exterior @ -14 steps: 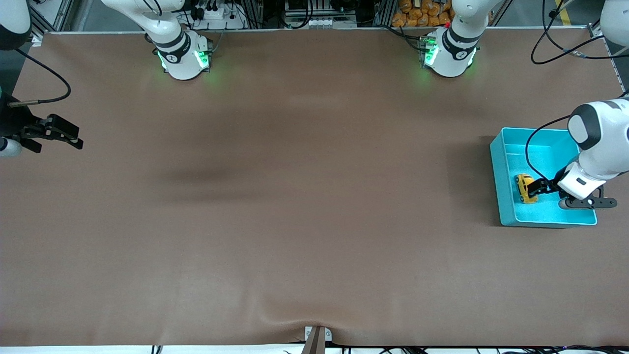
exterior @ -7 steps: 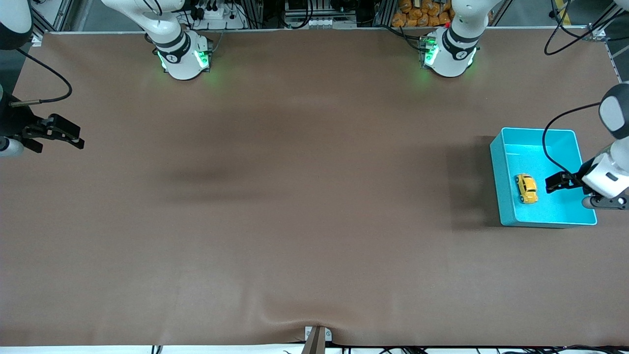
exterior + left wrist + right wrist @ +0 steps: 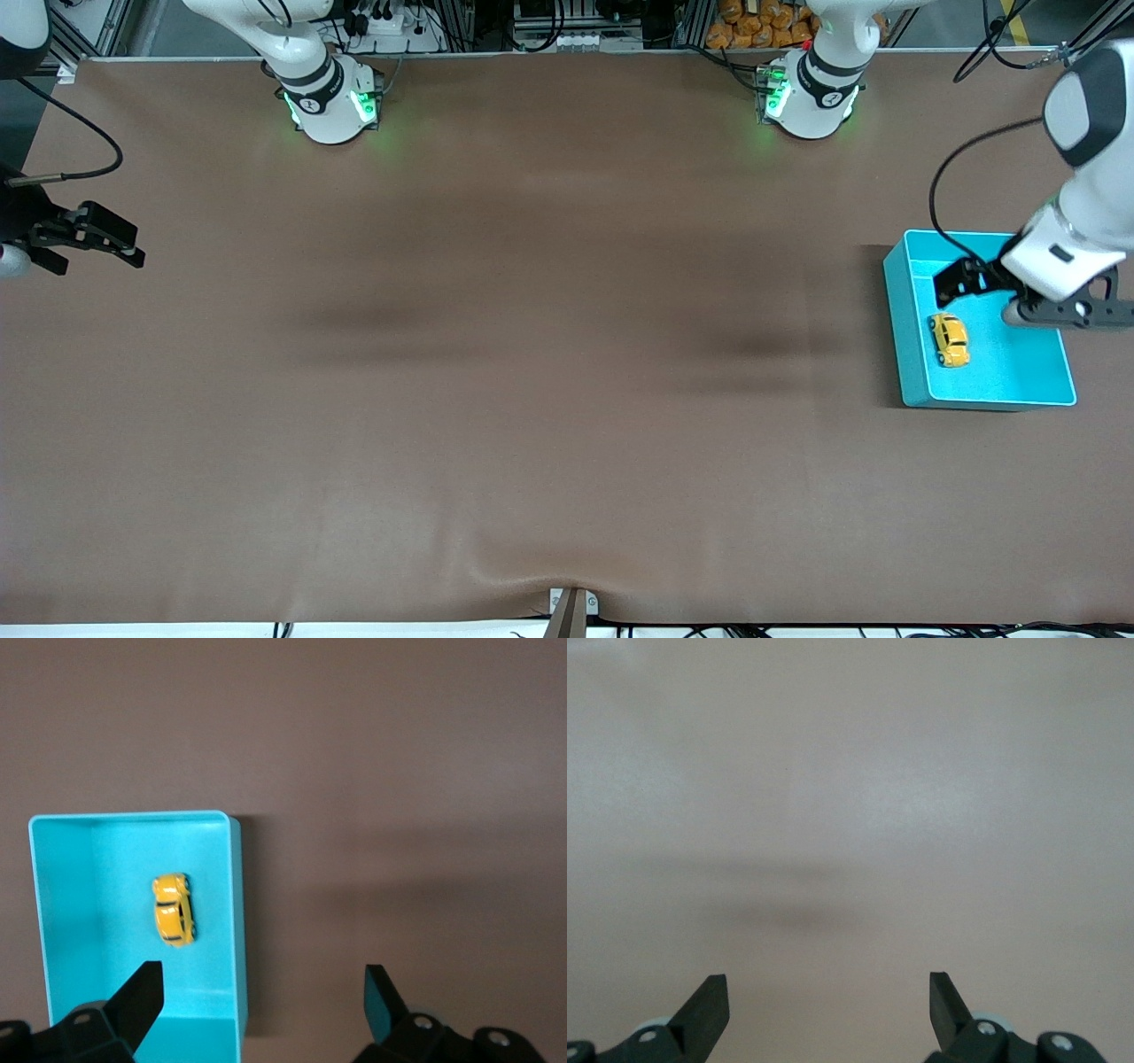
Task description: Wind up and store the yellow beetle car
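My left claw (image 3: 959, 282) hangs wide and empty over the bin (image 3: 912, 363), my right claw (image 3: 111, 241) waits wide at the table's edge; dipping carelessly could knock the car (image 3: 951, 339) resting inside.

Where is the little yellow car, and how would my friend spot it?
Look at the brown table, toward the left arm's end, for the turquoise bin. The yellow beetle car lies inside on its floor. It is the bin's only content: tiny, rounded, bright yellow, dark windows.

Bright yellow beetle car (image 3: 950, 339) with dark windows, turquoise bin (image 3: 912, 372), plain brown table (image 3: 532, 354), black tools.
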`<control>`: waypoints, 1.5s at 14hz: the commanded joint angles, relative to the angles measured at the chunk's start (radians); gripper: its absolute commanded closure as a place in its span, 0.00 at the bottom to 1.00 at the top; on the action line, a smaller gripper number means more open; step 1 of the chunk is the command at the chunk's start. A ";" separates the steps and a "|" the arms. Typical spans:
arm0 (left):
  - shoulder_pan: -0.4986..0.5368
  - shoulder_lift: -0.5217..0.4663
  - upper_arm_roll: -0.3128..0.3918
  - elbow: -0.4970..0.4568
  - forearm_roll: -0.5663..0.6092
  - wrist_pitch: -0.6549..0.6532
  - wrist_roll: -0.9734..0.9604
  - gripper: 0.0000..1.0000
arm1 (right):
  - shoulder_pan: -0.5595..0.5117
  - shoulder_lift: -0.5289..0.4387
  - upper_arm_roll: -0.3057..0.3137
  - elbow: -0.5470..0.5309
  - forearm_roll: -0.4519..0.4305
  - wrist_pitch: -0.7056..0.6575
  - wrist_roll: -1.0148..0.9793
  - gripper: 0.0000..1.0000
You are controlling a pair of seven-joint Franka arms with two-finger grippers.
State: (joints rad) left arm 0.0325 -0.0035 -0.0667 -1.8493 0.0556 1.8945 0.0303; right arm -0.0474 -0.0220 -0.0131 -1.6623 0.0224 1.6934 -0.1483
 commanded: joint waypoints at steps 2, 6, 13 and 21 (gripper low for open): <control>-0.078 -0.036 0.053 0.155 -0.031 -0.246 -0.016 0.00 | 0.021 -0.010 -0.002 0.030 -0.012 -0.026 -0.001 0.00; -0.082 -0.032 0.045 0.289 -0.071 -0.411 -0.026 0.00 | 0.020 -0.010 -0.004 0.030 -0.012 -0.035 -0.001 0.00; -0.082 -0.029 0.045 0.337 -0.054 -0.465 -0.012 0.00 | 0.017 -0.013 0.013 0.042 -0.012 -0.052 -0.001 0.00; -0.079 -0.032 0.031 0.334 -0.054 -0.466 -0.004 0.00 | 0.017 -0.015 0.022 0.056 -0.012 -0.069 -0.001 0.00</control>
State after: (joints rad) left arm -0.0457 -0.0436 -0.0348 -1.5453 0.0030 1.4528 0.0158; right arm -0.0375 -0.0230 0.0100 -1.6133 0.0224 1.6434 -0.1483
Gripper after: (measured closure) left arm 0.000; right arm 0.000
